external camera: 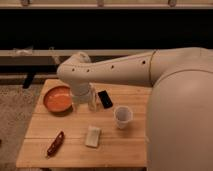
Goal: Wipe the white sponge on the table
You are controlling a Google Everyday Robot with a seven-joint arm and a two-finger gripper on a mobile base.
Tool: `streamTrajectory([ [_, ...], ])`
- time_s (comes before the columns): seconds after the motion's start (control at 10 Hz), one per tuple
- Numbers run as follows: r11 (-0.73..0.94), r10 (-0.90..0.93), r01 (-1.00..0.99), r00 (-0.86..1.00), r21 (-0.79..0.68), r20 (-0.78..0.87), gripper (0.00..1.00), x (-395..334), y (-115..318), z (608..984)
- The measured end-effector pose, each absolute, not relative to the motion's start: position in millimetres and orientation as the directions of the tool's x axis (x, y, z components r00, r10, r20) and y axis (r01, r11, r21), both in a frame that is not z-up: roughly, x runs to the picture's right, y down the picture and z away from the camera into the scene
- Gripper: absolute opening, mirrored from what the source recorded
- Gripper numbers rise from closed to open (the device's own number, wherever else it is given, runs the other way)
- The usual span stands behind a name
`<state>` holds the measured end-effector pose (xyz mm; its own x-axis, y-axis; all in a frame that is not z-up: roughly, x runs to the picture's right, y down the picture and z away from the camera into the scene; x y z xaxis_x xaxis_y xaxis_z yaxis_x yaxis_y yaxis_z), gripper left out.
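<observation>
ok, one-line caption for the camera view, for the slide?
Arm's open tool hangs over the table between orange bowl and black phone; white sponge lies apart in front.

My arm [115,70] is cream with small dark dots; my gripper [93,102], over the table [130,147] between bowl [57,98] and phone [105,99], is pale grey; table light wood, plank-striped; white sponge [93,136] off-white; bowl orange; phone black; cup [122,116] translucent white.
</observation>
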<state>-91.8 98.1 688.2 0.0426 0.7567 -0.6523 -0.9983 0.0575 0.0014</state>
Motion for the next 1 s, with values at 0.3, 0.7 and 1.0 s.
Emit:
streamTrajectory([
  [0.3,0.035,0.751,-0.995,-0.033,0.089,-0.659,0.65,-57.3,122.6,678.6],
  [0.7,-0.025,0.723,-0.992,-0.101,0.12,-0.683,0.65,-54.4,168.4,697.8],
  [1.0,-0.086,0.708,-0.991,-0.131,0.099,-0.694,0.65,-72.3,185.5,721.7],
])
